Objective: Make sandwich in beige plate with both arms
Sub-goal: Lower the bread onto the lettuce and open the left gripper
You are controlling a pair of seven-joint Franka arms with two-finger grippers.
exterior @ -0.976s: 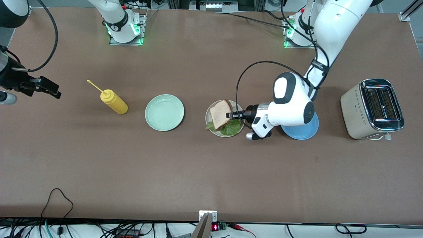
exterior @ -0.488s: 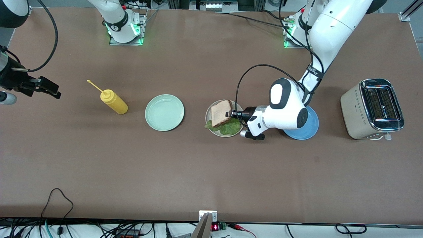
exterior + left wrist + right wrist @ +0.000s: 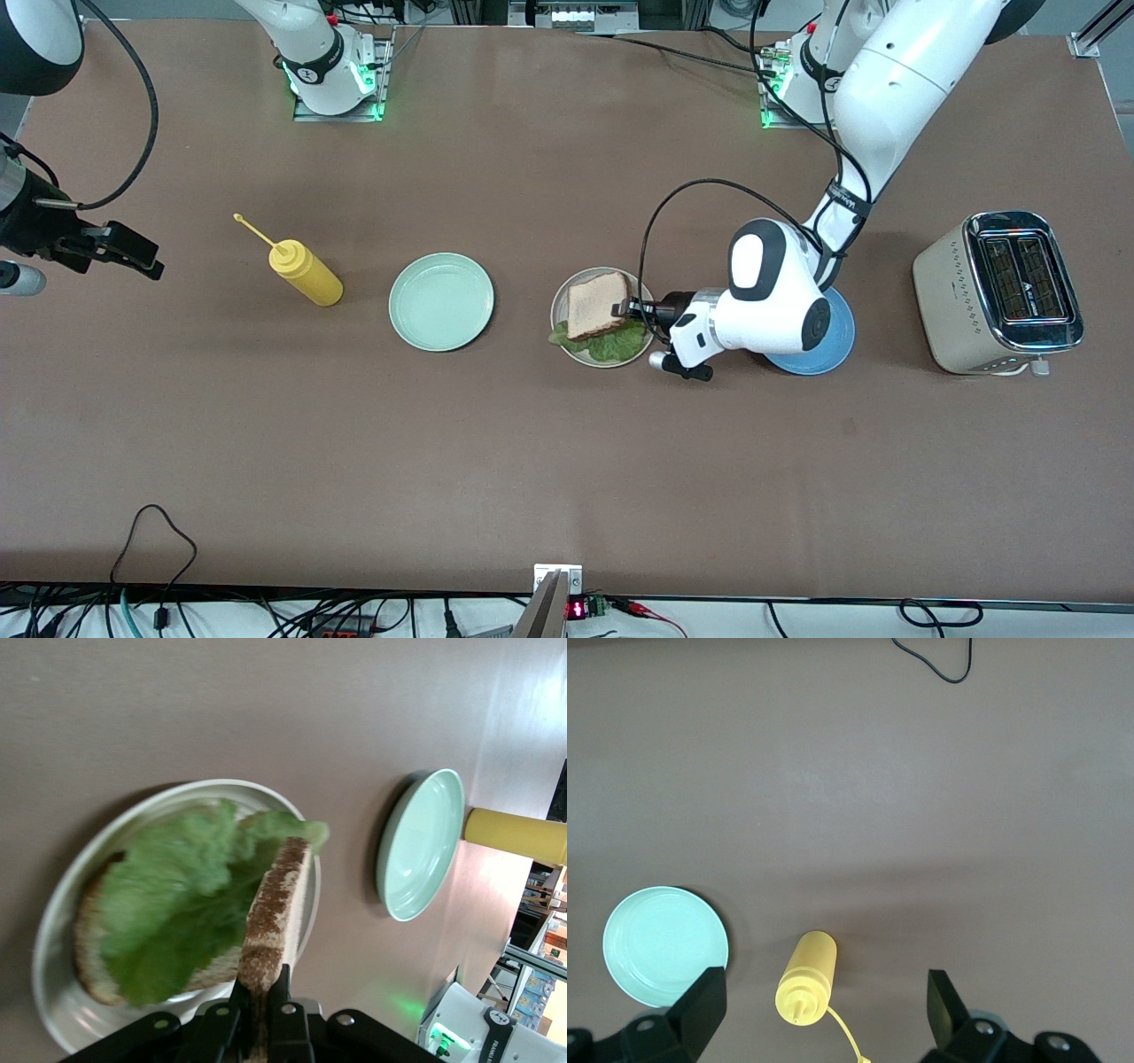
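Note:
The beige plate [image 3: 558, 306] holds a bottom toast slice [image 3: 89, 948] covered by a ruffled green lettuce leaf [image 3: 613, 344]. My left gripper [image 3: 625, 309] is shut on the crust edge of a second toast slice [image 3: 598, 304] and holds it low over the lettuce, steeply tilted. The left wrist view shows that slice [image 3: 276, 904] edge-on between the jaws of the left gripper [image 3: 261, 992], above the lettuce [image 3: 177, 895] and the plate [image 3: 53, 930]. My right gripper [image 3: 133, 252] hangs open with nothing in it over the table at the right arm's end, where that arm waits.
A mint-green plate [image 3: 440, 301] and a lying yellow squeeze bottle [image 3: 306, 273] sit toward the right arm's end. A blue plate [image 3: 840, 341] lies partly under the left arm, and a toaster [image 3: 997, 292] stands at the left arm's end.
My left gripper has brought the held toast slice down from a steeper tilt to a lesser but still clear tilt over the lettuce. The right arm has barely shifted.

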